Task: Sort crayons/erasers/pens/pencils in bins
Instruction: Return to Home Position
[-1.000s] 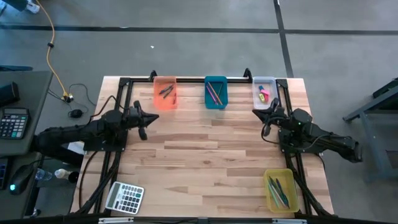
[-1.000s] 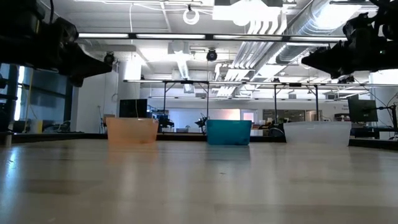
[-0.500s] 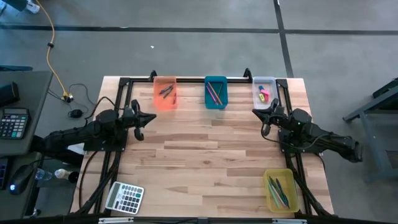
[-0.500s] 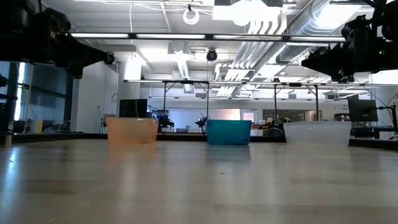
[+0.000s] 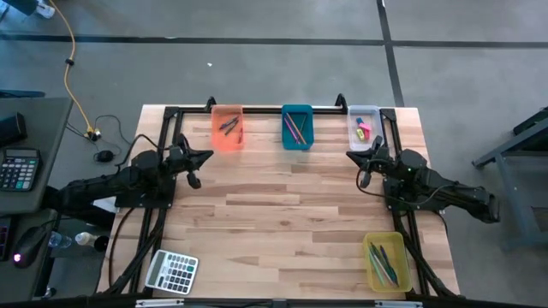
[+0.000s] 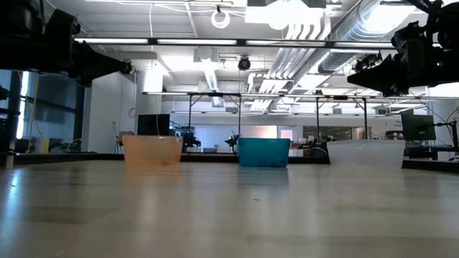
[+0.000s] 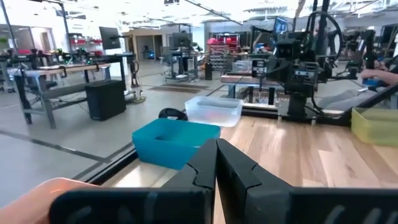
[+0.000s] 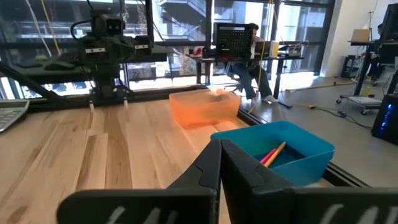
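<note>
Wood of the table [image 5: 282, 205] shows bare between the arms, with no stick or block lying loose on it. The relation that matters, then, is that every task thing lies away from the fingers, inside a bin. Along the far edge stand the orange bin [image 5: 227, 128] with a few dark sticks [image 5: 231, 127], the teal bin [image 5: 297, 127] with the pencils [image 5: 295, 128], and the clear bin [image 5: 364, 126] with the erasers [image 5: 363, 130]. The yellow bin [image 5: 385, 261] with the pens [image 5: 385, 263] sits at the near right corner, well apart from both grippers, on the right arm's side. The sticks lie roughly along their bins' length, far edge to near edge. The left gripper [image 5: 199, 162] hangs above the table nearest the orange bin, and the right gripper [image 5: 366, 167] hangs just short of the clear bin. Both wrist views show their fingers pressed together on nothing. Sorting looks finished, and what is left calls only for keeping each arm back at its own side, clear of the bin walls.
</note>
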